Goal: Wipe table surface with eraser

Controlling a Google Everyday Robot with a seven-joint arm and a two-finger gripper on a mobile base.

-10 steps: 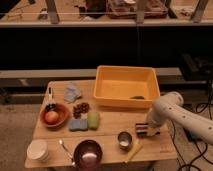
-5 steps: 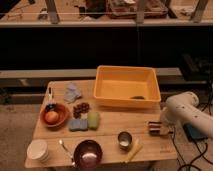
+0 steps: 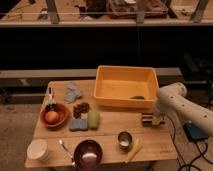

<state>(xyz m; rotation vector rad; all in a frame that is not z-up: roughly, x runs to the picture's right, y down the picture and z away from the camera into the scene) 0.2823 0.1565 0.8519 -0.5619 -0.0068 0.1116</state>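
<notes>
Camera view: gripper (image 3: 156, 119) low at the table surface (image 3: 107, 132), just in front of the yellow tub (image 3: 126, 87); eraser (image 3: 148, 119) in its grip, touching the wood. Jaws nearly closed, stopped by the eraser. Advice: press flat, stroke along planks, avoid the metal cup (image 3: 124, 139). Room dim, shelving behind

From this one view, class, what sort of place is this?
Probably a robot test lab: a wooden table crowded with props like the yellow bin, and the robot's claw down at the striped eraser.
</notes>
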